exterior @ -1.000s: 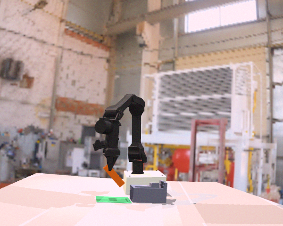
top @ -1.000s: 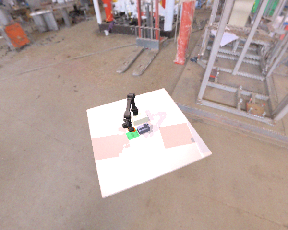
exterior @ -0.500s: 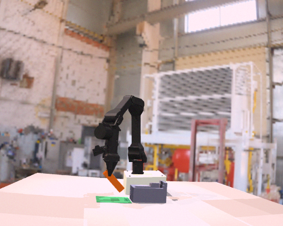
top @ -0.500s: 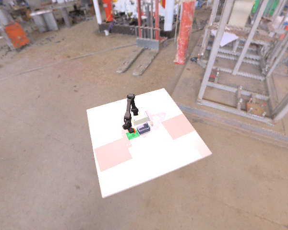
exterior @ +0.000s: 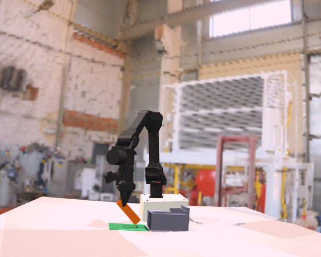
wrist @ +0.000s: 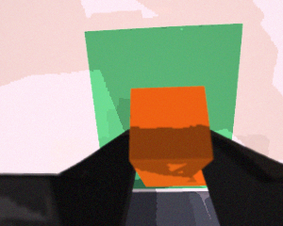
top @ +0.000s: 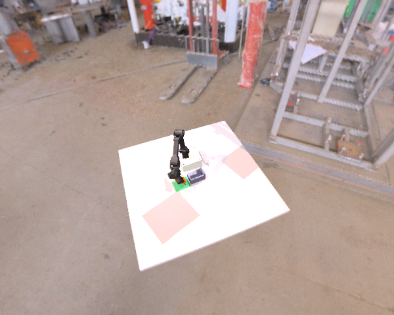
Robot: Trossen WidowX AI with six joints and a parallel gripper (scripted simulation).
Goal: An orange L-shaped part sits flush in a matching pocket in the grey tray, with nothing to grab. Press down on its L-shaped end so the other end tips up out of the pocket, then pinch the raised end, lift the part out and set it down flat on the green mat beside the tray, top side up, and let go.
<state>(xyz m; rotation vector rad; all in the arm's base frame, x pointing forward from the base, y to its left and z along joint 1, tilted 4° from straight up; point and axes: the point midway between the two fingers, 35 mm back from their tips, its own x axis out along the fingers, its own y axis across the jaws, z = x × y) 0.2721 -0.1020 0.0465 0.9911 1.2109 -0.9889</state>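
Note:
The orange part [exterior: 131,214] [wrist: 167,107] is out of the tray and hangs steeply tilted over the green mat [top: 176,187] [exterior: 115,226] [wrist: 132,52]. My gripper [exterior: 123,205] [wrist: 166,137] is shut on its raised end, a finger on each side. The lower end slants down toward the tray side, close above the mat; whether it touches is not clear. The grey tray [top: 197,178] [exterior: 167,222] stands beside the mat, its pocket empty. The part's far end is partly hidden in the wrist view.
The pale base block [top: 192,165] [exterior: 166,205] of the arm stands behind the tray. The tray's raised wall [exterior: 185,211] is at the side away from the mat. All stand on the white table [top: 224,216].

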